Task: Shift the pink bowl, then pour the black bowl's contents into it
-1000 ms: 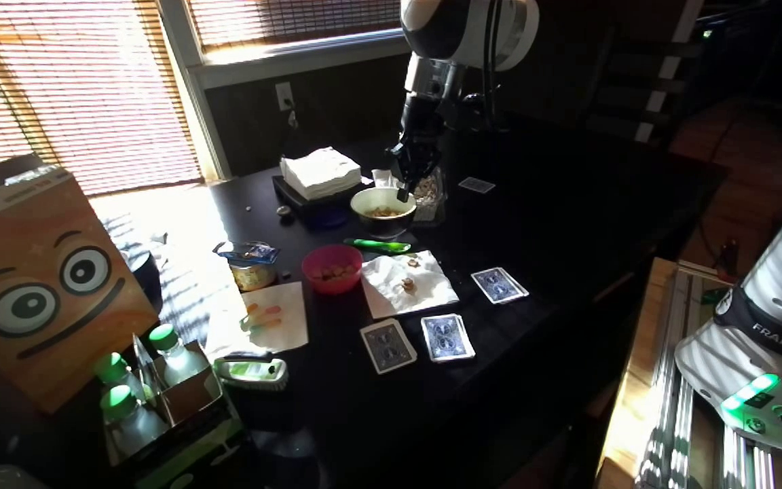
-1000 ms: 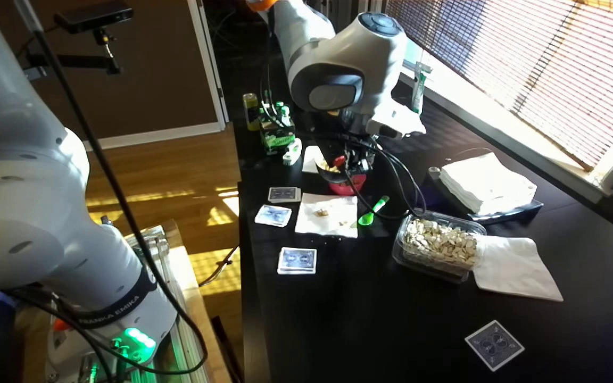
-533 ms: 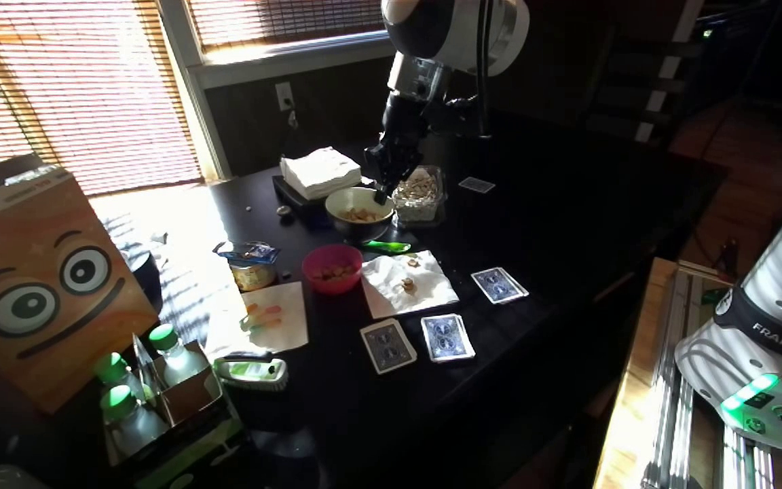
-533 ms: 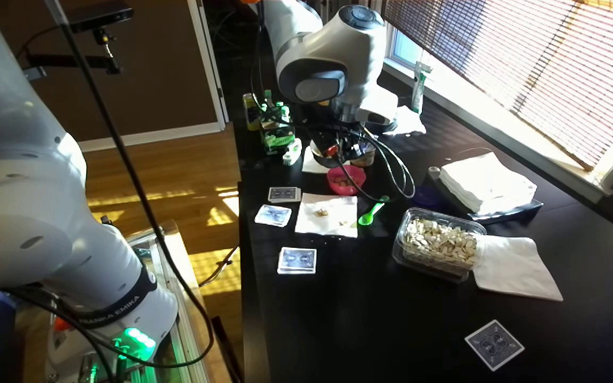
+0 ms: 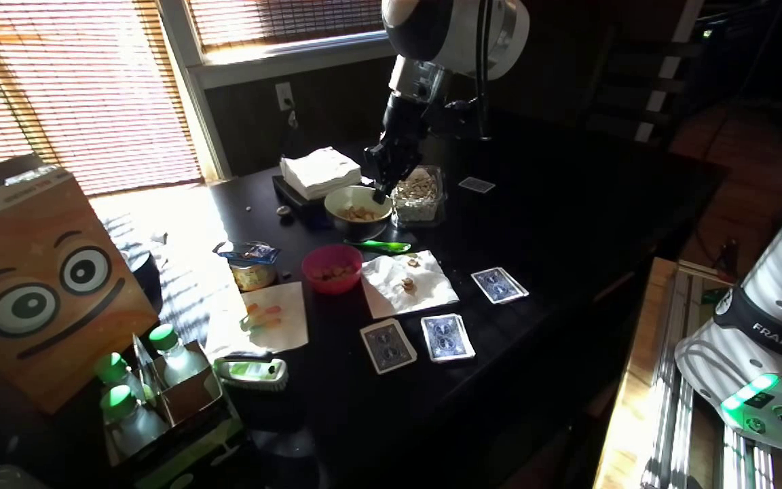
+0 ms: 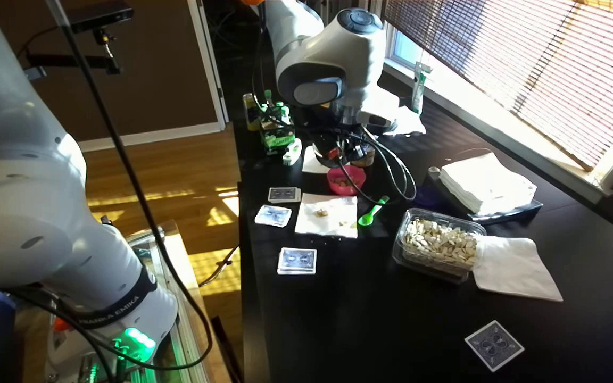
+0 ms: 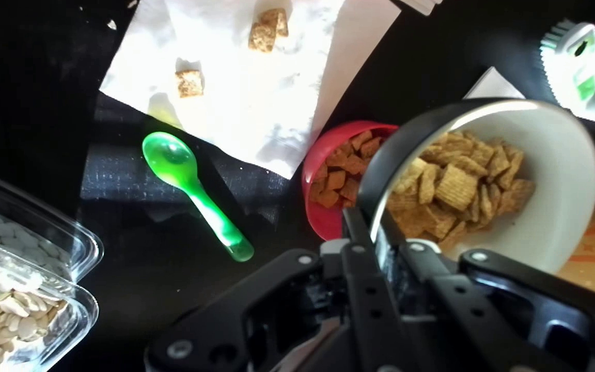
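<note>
Black bowl [image 5: 360,229], shifted leftward since a second ago in an exterior view, holds brown squares [image 7: 456,187], rim pinched by the gripper [image 7: 371,225]; pink bowl [image 5: 330,285], likewise part-filled, unmoved.

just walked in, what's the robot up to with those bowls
The robot's gripper pinches the black bowl by its rim and holds it off the table, close to the pink bowl. The black bowl has cereal in it, with none seen spilling; a pour probably comes next. The pink bowl stands on the table with cereal in it too.
</note>
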`<state>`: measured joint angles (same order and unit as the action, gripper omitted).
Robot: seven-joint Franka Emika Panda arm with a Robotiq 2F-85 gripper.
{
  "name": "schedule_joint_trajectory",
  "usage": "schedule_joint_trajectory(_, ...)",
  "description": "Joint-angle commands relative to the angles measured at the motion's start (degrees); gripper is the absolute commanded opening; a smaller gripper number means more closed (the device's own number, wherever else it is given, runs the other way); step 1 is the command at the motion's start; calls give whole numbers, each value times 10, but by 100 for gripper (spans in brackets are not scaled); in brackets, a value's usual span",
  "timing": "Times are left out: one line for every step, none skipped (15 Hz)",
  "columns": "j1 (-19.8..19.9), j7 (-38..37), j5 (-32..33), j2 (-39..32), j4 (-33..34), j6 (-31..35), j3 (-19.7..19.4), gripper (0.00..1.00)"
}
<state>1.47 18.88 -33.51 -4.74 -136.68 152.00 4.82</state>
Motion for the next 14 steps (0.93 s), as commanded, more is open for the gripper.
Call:
schedule_joint_trajectory(-3, 91, -111, 0, -6, 51, 16, 2)
schedule_joint_trajectory(1, 133, -157, -1, -6, 66, 27, 2)
schedule_joint_trajectory(1, 172, -199, -2, -3, 78, 35, 2)
schedule_joint_trajectory(1, 219, -243, -5, 0, 95, 42, 2)
schedule_joint_trajectory(2, 267, -290, -7, 5, 107, 51, 2)
schedule_joint_trajectory(1, 311, -330, -8, 8, 121, 57, 2)
schedule_joint_trajectory(2, 356, -370, -9, 12, 131, 64, 2)
schedule_joint_trajectory(2, 400, -406, -8, 17, 138, 69, 2)
schedule_joint_trajectory(3, 444, -439, -8, 20, 141, 73, 2)
schedule_joint_trajectory(3, 487, -472, -8, 25, 144, 76, 2)
schedule_joint_trajectory(4, 531, -505, -6, 28, 137, 76, 2)
schedule_joint_trajectory(5, 574, -536, -6, 31, 130, 75, 2)
schedule_joint_trajectory(5, 613, -562, -8, 32, 128, 73, 2)
schedule_joint_trajectory(-1, 542, -508, -6, 19, 133, 69, 2)
